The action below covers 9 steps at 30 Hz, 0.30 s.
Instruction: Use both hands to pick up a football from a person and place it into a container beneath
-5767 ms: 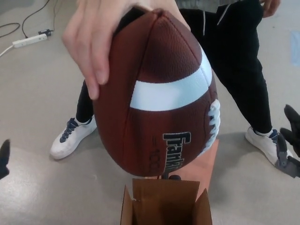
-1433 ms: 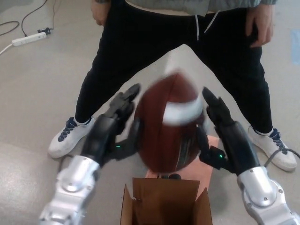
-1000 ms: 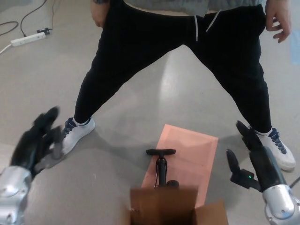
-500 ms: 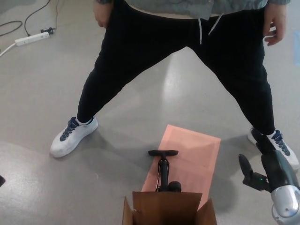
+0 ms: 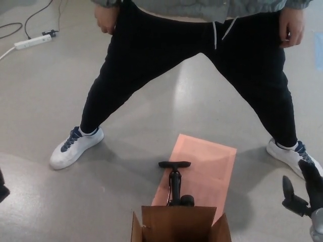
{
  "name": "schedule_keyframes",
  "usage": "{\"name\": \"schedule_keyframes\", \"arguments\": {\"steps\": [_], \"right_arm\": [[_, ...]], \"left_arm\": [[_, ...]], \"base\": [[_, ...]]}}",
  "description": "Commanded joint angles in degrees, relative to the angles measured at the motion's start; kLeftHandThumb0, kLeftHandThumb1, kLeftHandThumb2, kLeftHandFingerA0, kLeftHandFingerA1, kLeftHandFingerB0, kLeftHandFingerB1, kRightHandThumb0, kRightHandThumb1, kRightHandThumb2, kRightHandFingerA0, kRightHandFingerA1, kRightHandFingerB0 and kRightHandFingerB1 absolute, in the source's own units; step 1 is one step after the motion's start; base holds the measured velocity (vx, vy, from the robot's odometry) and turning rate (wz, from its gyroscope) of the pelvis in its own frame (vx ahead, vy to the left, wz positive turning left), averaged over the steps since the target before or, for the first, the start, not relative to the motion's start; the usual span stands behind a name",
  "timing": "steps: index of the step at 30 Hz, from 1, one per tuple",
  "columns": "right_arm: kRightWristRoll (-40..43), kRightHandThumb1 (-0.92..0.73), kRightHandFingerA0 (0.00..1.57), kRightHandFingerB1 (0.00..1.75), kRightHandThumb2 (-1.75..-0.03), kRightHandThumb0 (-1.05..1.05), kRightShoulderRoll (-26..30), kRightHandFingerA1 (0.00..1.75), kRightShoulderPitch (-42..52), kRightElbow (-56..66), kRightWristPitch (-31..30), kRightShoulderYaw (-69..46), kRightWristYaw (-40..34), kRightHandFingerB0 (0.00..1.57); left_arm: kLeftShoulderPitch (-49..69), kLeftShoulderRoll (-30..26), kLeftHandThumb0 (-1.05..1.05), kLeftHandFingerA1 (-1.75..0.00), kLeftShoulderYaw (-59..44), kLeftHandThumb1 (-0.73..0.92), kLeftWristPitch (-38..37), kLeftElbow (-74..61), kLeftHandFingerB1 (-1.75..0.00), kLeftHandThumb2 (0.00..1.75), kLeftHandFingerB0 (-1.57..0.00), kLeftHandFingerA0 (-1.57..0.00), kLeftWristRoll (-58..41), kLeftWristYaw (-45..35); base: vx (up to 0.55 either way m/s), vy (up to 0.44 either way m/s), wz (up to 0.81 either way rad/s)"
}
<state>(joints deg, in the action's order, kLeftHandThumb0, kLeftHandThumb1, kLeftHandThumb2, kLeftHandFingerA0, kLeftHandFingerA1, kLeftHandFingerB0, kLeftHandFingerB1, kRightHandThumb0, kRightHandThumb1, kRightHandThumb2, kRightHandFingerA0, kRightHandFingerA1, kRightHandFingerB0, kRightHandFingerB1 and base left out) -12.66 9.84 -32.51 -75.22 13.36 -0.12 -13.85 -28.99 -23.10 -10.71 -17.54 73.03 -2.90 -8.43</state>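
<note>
I find no legible text, brand, number or sign. The cardboard box, the pink mat, the person's white shoes and the power strip all show no readable markings.

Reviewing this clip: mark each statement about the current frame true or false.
1. The football is in view. False: no ball shows anywhere.
2. The right hand is open, holding nothing. True.
3. A black pump lies partly on the pink sheet. True.
4. The box sits at the top of the picture. False: it is at the bottom edge, below the pump.
5. The person stands with legs together. False: the legs are spread wide apart.
</note>
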Motion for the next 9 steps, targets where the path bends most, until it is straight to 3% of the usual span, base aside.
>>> {"name": "schedule_keyframes", "arguments": {"steps": [1, 5, 9], "right_arm": [[1.6, -0.8, 0.08, 0.23, -1.07, -0.76, 1.38, 0.34, 0.65, -1.11, -3.83, -1.64, 2.71, 0.07], [1.88, -0.79, 0.07, 0.23, -1.06, -0.74, 1.16, 0.33, 1.51, -1.07, -4.66, -2.24, 3.1, 0.07], [1.99, -0.79, 0.07, 0.23, -1.06, -0.74, 1.03, 0.33, 2.24, -0.97, -4.75, -2.47, 3.38, 0.07]], "left_arm": [[0.94, -2.23, -0.85, -0.21, 1.44, 0.85, -1.63, 0.68, -0.17, 1.14, -0.06, -0.06, 2.8, 1.06], [1.77, -2.83, -0.8, -0.35, 3.38, 0.82, -1.27, 0.96, -0.24, 1.11, -0.08, -0.09, 4.51, 0.86], [2.38, -2.81, -0.8, -0.35, 3.88, 0.82, -1.34, 1.06, -0.24, 1.11, -0.08, -0.09, 4.68, 1.01]], "base": [[0.0, 0.0, 0.0], [0.0, 0.0, 0.0], [0.0, 0.0, 0.0]]}}
